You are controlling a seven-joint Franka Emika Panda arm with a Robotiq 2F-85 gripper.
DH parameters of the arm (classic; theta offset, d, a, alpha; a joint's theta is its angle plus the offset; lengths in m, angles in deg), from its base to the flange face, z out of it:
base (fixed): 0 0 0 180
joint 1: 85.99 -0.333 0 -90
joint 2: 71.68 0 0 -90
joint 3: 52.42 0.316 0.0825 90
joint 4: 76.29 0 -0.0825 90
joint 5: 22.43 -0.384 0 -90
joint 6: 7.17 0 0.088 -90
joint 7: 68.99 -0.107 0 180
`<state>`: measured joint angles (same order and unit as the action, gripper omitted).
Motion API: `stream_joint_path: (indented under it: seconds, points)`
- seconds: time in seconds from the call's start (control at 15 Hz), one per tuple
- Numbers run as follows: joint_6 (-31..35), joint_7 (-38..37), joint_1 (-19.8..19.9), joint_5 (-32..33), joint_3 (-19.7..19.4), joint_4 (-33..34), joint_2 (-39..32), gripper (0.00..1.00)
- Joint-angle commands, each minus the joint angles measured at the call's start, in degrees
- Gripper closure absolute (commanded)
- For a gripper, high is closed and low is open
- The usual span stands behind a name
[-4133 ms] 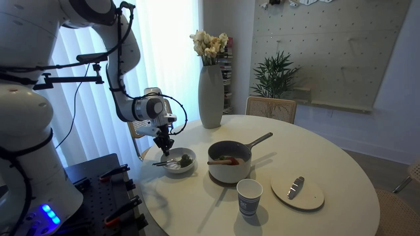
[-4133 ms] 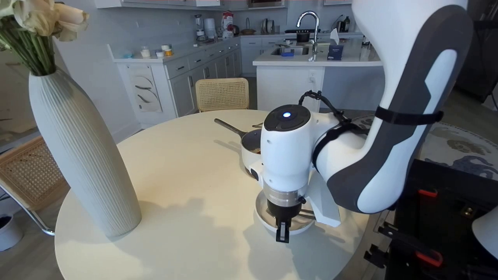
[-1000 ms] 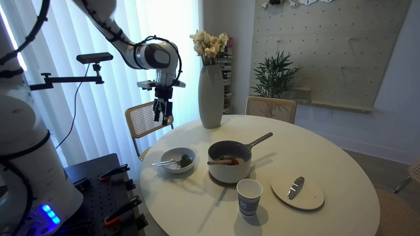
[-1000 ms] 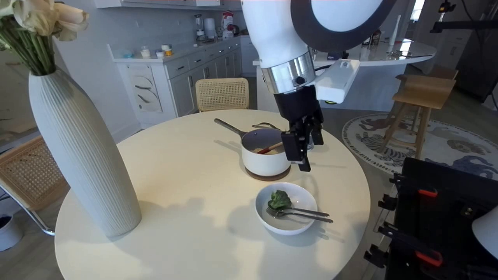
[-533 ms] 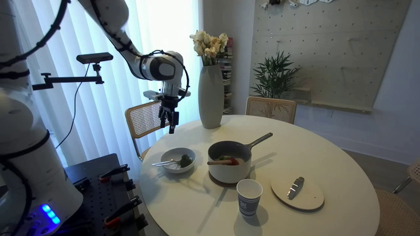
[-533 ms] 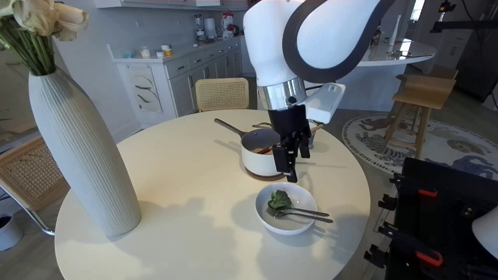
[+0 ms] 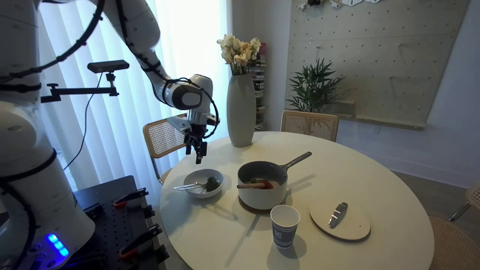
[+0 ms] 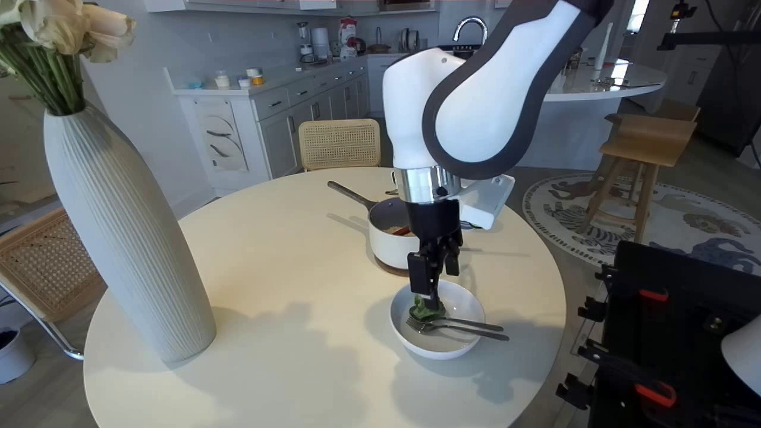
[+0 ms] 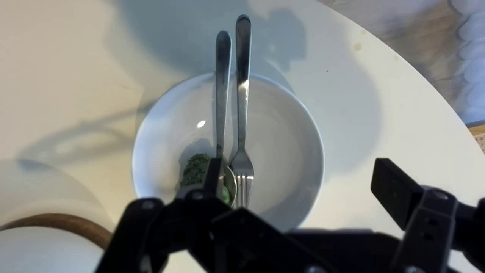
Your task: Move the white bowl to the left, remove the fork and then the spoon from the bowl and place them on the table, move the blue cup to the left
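The white bowl (image 9: 280,136) rests on the round white table (image 8: 267,267), near its edge. Inside lie the fork (image 9: 243,163) and the spoon (image 9: 222,76), side by side, handles over the rim; broccoli (image 9: 195,170) sits at the spoon's oval end. My gripper (image 9: 299,172) hangs open above the bowl and holds nothing. In the wrist view one finger covers part of the spoon's oval end and the broccoli; the other is beyond the rim over bare table. In an exterior view the blue cup (image 7: 284,230) stands upright in front of the saucepan (image 7: 262,197).
The saucepan, with a red-ended spatula (image 7: 258,185) across it, stands next to the bowl on a brown trivet. A round lid (image 7: 356,228) bears a metal handle. A tall flower vase (image 8: 128,238) rises on the table's far side from the cup.
Four seconds ago my gripper was down at the bowl's rim. One second ago it was higher and turned; since then it has come down over the bowl, staying open. The bowl has not moved.
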<state>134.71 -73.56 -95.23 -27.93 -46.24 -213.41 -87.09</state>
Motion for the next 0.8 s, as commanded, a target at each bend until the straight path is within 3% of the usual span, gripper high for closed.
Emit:
stream_joint_path:
  seconds: [0.0,0.4,0.73]
  points:
    - [1.8,4.2,1.6,-3.0,2.1,-0.8,-1.3,0.0]
    - [3.1,7.1,2.9,-4.8,3.0,-2.5,-2.8,0.0]
    - [4.5,6.8,3.4,-4.8,3.2,-3.3,-4.3,0.19]
